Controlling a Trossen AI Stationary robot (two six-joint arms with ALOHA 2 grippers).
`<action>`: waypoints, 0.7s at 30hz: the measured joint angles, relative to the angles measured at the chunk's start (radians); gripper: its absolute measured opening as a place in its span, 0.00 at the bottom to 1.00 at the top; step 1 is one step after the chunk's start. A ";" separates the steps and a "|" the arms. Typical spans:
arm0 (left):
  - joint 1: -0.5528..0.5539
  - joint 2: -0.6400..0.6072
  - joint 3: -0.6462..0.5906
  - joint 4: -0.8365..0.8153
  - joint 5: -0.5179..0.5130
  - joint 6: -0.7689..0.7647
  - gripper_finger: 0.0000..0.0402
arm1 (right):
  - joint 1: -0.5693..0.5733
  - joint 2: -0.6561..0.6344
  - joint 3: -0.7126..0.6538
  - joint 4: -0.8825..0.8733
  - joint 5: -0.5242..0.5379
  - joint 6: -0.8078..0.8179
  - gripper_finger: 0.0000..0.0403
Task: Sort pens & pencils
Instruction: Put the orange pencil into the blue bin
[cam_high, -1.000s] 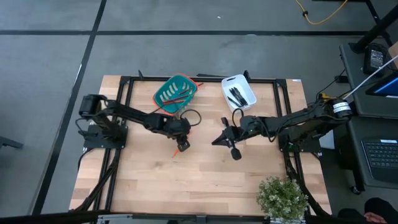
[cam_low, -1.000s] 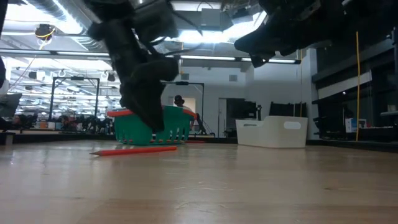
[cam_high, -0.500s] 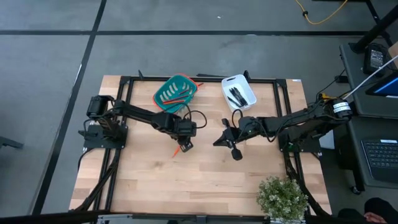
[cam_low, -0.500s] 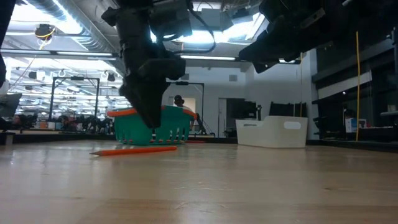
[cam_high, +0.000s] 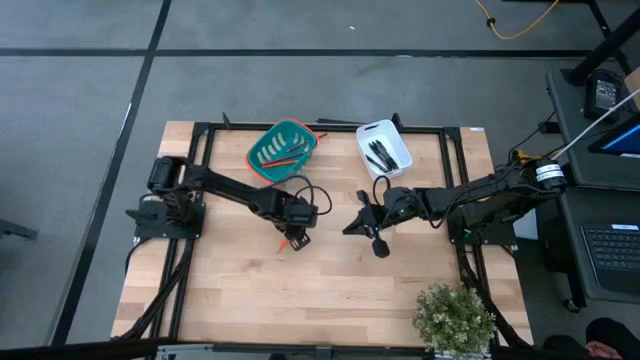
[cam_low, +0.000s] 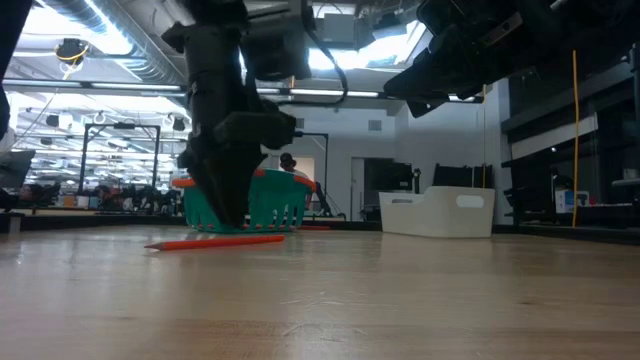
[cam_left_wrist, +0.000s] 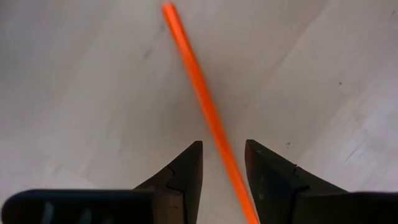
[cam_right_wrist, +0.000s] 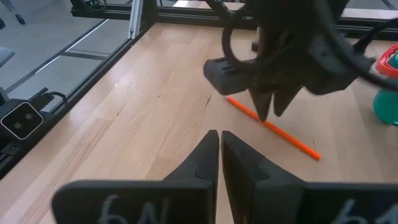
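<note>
Orange pencil (cam_left_wrist: 202, 99) flat mid-table; more pencils (cam_high: 285, 157) in green basket, pens (cam_high: 381, 155) prob. in white bin.

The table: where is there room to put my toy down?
Bare wood table lies in front, between the left arm's base and the potted plant. It's crowded around the green basket, white bin, orange pencil and both grippers.

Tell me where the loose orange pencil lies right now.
In the high view, the orange pencil lies on the table's middle, in front of the green basket, between the open left gripper's fingers.

Pencil (cam_high: 289, 241) on table (cam_high: 330, 300) beneath left end effector (cam_left_wrist: 222, 163) — right end effector (cam_right_wrist: 219, 142) alongside.
</note>
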 joint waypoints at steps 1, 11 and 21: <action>-0.001 0.008 0.000 0.005 0.006 -0.001 0.28 | 0.000 0.000 0.000 0.000 0.000 0.000 0.05; 0.000 0.030 0.000 0.007 0.024 -0.048 0.28 | 0.000 0.000 0.000 0.000 -0.009 0.000 0.05; -0.001 0.043 0.000 0.014 0.022 -0.120 0.28 | 0.000 0.000 0.000 0.000 -0.013 0.000 0.05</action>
